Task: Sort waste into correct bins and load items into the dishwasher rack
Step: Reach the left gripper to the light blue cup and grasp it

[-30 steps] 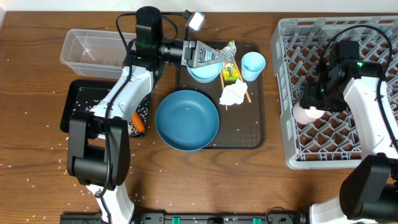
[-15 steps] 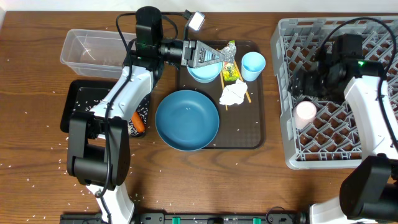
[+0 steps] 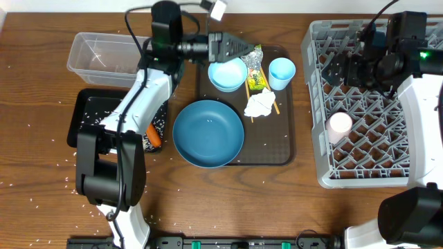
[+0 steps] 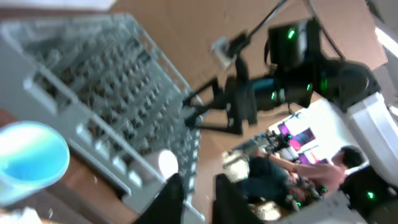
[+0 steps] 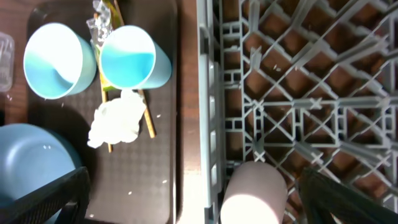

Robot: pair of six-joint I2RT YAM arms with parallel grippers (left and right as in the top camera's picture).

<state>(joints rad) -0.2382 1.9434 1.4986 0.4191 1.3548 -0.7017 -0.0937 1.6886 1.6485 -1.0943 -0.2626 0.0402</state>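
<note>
The pink cup (image 3: 340, 124) lies in the grey dishwasher rack (image 3: 315, 104), apart from my right gripper (image 3: 344, 71), which hangs open above the rack's back. In the right wrist view the pink cup (image 5: 252, 193) shows between the wide-spread fingers (image 5: 53, 199). My left gripper (image 3: 247, 48) is raised over the brown tray's back edge, pointing right, jaws slightly apart and empty. On the tray sit the small light-blue bowl (image 3: 227, 74), light-blue cup (image 3: 282, 72), large blue bowl (image 3: 208, 133), white tissue (image 3: 259, 104), wrapper (image 3: 256, 72) and chopsticks (image 3: 275, 106).
A clear tub (image 3: 104, 55) stands at the back left. In front of it is the black tray (image 3: 90, 117) with rice and an orange carrot (image 3: 154, 135). Rice grains are scattered over the wooden table (image 3: 34, 166).
My right gripper opened, left the pink cup in the rack and drew up and back. My left gripper lifted off the small light-blue bowl, swung up toward the back and parted slightly.
</note>
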